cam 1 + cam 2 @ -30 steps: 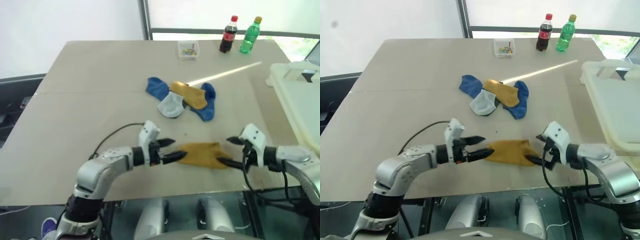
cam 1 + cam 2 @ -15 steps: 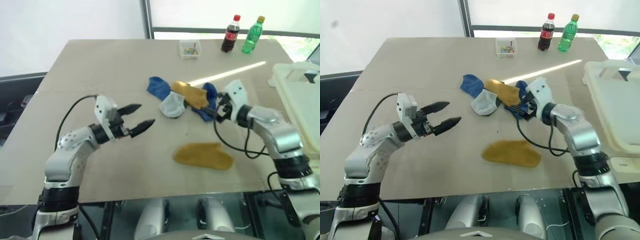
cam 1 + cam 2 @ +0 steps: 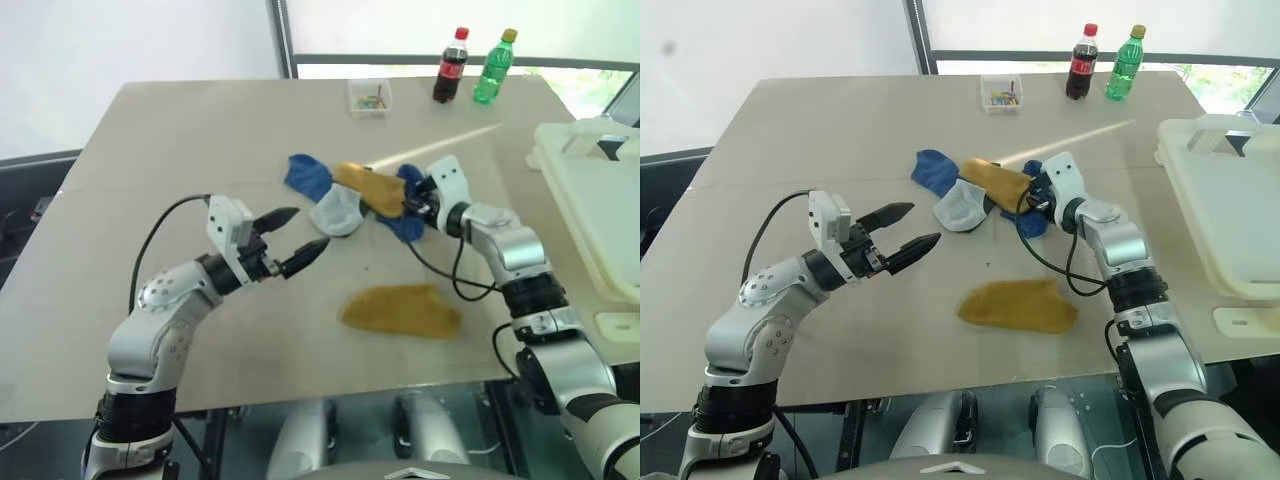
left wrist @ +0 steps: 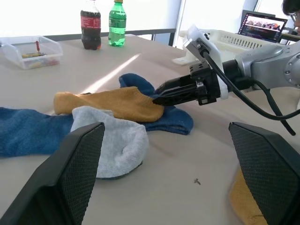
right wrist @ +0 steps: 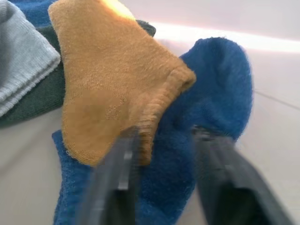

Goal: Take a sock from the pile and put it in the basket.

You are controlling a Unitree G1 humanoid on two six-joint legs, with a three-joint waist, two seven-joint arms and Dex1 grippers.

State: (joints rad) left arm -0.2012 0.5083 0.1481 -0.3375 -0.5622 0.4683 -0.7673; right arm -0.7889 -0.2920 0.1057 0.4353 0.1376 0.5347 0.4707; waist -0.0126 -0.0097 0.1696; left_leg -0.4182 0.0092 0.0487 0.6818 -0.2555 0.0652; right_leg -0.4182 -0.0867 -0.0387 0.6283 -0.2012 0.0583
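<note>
- Right gripper: fingers partly closed, straddling the cuff of the mustard sock on the pile; a firm grasp cannot be confirmed.
- Blue sock, directly beneath the fingertips: risk of both socks lifting together if the fingers bite too deep.
- Basket, well off to the gripper's right: a shallow pinch could slip during carry.
- Left gripper: released, spread wide, beside the pile.

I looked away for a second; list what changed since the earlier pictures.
Both grippers let go of the mustard sock at the table's near edge. The right gripper reached away to the pile, its fingers closing at the cuff of the pile's mustard sock. The left gripper lifted and pulled back, open. Pile, basket and bottles stayed put.
</note>
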